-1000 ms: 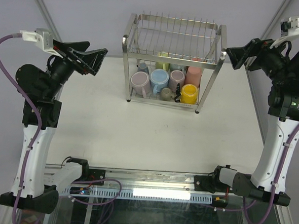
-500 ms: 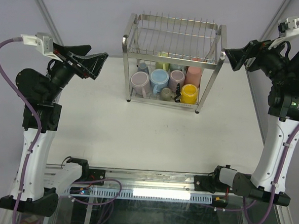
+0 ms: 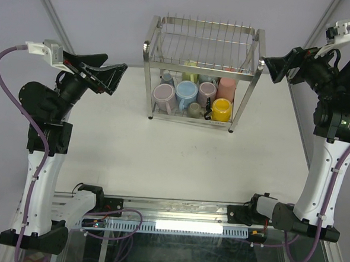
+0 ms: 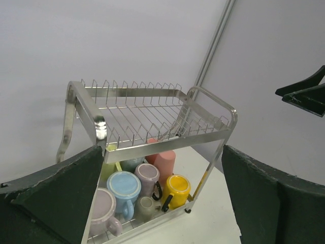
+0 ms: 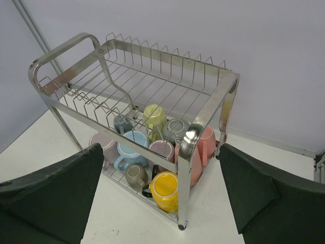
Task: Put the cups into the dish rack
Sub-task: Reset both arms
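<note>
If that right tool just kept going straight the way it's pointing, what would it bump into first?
The right tool would likely meet the rack's steel top frame first, before any mugs below; depth is hard to judge.

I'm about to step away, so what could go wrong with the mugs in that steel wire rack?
The yellow ceramic mug sits at the front corner of the crowded lower tier of the two-tier steel wire dish rack; a jolt might tip it out. The open right gripper hangs near the rack's upper corner; a stray swing could knock it.
</note>
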Tool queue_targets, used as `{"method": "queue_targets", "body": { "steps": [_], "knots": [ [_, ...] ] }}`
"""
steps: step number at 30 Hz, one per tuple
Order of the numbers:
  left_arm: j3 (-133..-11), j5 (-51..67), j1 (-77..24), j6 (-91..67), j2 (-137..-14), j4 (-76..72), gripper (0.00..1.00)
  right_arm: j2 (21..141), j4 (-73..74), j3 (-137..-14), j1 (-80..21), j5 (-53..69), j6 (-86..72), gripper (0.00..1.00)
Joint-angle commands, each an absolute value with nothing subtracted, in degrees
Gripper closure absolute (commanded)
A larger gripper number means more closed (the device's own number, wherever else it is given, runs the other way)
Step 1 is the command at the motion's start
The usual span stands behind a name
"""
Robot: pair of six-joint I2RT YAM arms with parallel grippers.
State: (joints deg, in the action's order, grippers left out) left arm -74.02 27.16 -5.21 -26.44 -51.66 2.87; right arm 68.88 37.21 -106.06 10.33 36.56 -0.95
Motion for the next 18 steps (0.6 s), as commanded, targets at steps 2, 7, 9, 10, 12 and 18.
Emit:
{"method": "queue_targets", "body": {
  "steps": [2,7,9,10,12,18],
  "knots": [
    [-72.69,28.3,-5.12,-28.04,-51.24,-1.23,0.01,68.1,35.64,-106.57,10.75,35.57,-1.47,0.0],
    [-71.64,29.45,-5.08,-29.2,-51.88,-3.46,0.01,68.0,36.43,-106.57,10.73,36.87,-0.09,0.0],
    [-71.42,29.7,-5.14,-29.32,-52.11,-3.97,0.01,67.86,36.84,-106.6,10.72,37.0,0.34,0.01],
    [-71.31,29.71,-5.18,-29.3,-52.19,-4.13,0.01,67.93,37.03,-106.64,10.72,36.96,0.54,0.0],
    [-71.03,29.71,-5.12,-29.35,-52.29,-4.34,0.01,68.03,36.99,-106.65,10.78,36.76,0.7,0.0],
    [-71.13,29.76,-5.13,-28.97,-51.85,-3.9,0.01,68.4,36.62,-107.55,10.75,37.15,0.31,0.01]
  ]
}}
